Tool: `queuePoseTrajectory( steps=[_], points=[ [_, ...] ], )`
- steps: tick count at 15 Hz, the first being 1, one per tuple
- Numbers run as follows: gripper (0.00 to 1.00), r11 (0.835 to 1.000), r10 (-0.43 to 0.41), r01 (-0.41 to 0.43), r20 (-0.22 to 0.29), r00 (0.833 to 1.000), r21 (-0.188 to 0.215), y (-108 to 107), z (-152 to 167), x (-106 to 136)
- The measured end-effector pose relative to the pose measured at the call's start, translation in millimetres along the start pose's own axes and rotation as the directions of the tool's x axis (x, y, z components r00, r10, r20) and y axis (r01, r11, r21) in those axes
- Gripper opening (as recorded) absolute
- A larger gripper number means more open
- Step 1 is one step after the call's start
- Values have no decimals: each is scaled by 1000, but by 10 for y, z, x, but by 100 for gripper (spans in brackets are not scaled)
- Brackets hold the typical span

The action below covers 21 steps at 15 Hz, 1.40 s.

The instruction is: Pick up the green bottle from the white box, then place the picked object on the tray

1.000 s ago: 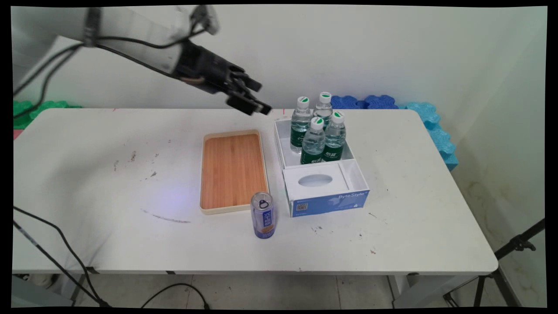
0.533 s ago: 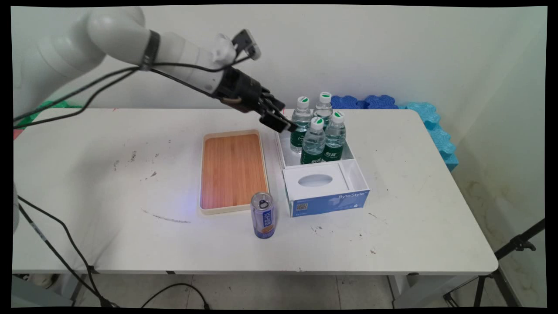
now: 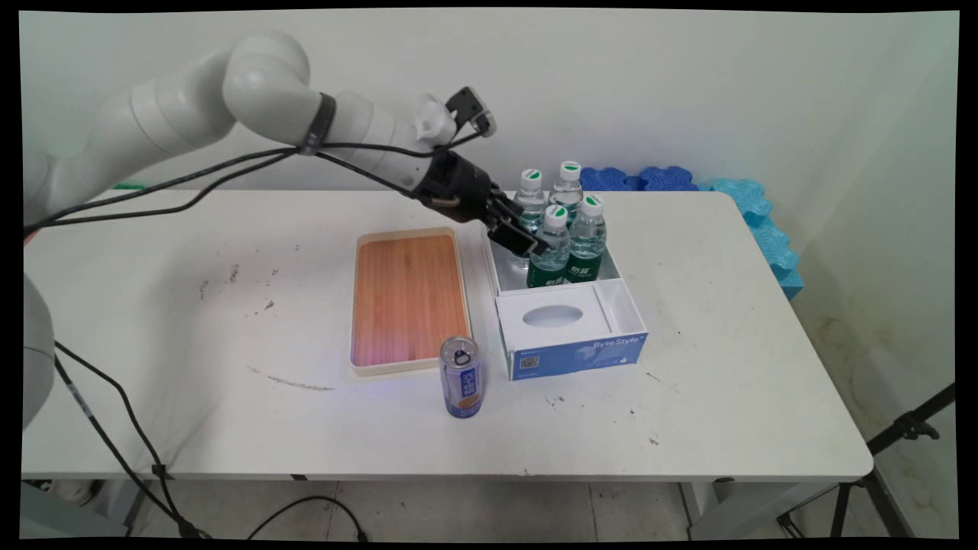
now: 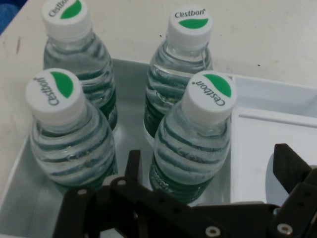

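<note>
gripper [image 4: 210,166] hangs with fingers spread around one of four water bottles [image 4: 195,139] standing in the white box [image 3: 603,305]

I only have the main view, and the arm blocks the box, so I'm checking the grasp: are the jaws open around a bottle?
Observer: Yes, open. In the hand view they straddle the front-right bottle of the four, one on each side.
Operator: Where does each side sit?
Observer: One is in the gap next to the neighbouring bottle. The other hangs over the white insert.
Operator: Is any lettering readable?
Observer: The caps read Cestbon, with a green mark.
</note>
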Motion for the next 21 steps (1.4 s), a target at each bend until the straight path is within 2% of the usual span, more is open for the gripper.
queuePoseTrajectory(
  steps=[12, 13, 21],
  points=[
    [100, 1000, -14, 14, 22, 1000, 2, -3, 441, -77],
    [0, 1000, -15, 15, 20, 1000, 3, -11, 464, -81],
    [0, 1000, -13, 13, 0, 1000, 1, -25, 522, -108]
  ],
)
